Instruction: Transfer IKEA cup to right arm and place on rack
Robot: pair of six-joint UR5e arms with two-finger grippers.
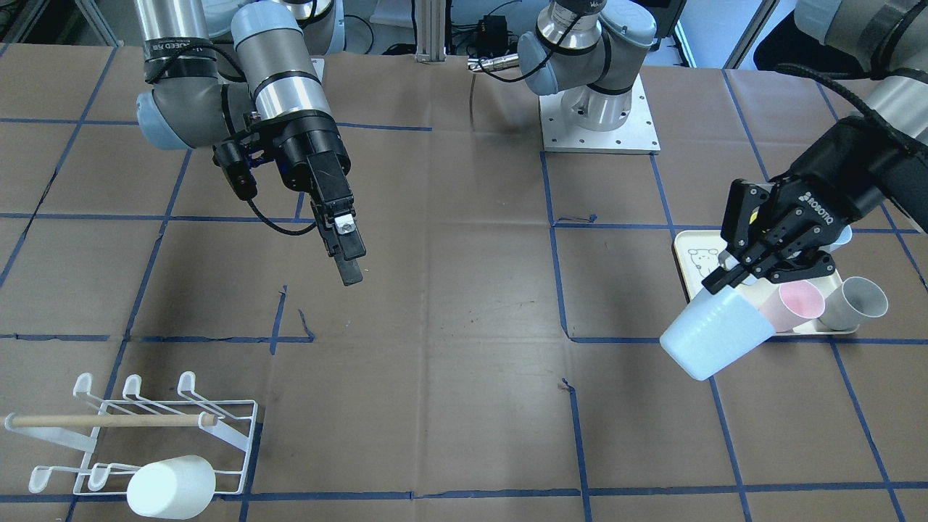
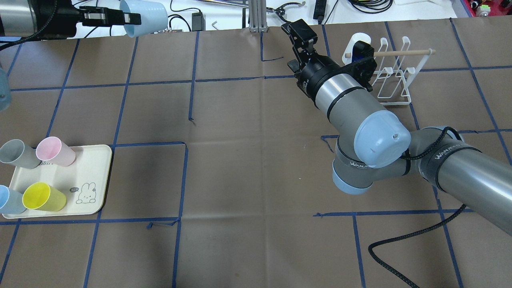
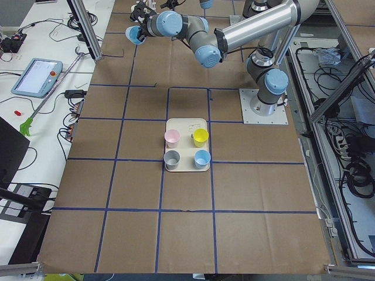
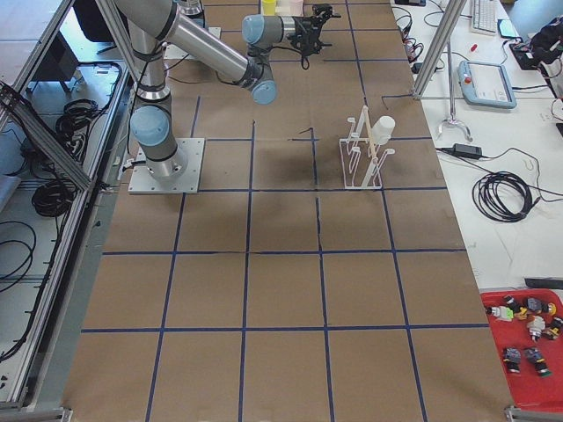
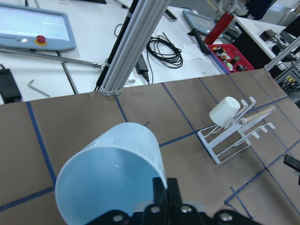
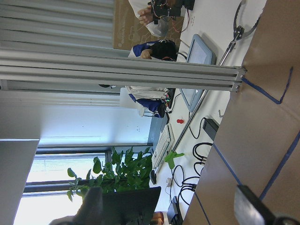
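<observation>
My left gripper (image 1: 718,281) is shut on the rim of a pale blue cup (image 1: 716,337) and holds it tilted in the air near the tray. In the overhead view this cup (image 2: 145,15) is at the far left edge of the table. The left wrist view shows its open mouth (image 5: 110,180) with the fingers (image 5: 165,193) pinching the wall. My right gripper (image 2: 299,33) is open and empty, in the air at mid-table, pointing away from me. The white wire rack (image 2: 394,82) stands just to its right, with one white cup (image 2: 357,41) hung on it.
A cream tray (image 2: 96,176) with a rabbit drawing sits at the near left and holds a grey cup (image 2: 16,154), a pink cup (image 2: 54,151), a yellow cup (image 2: 42,197) and a blue cup (image 2: 8,200). An aluminium post (image 5: 129,51) stands at the far edge.
</observation>
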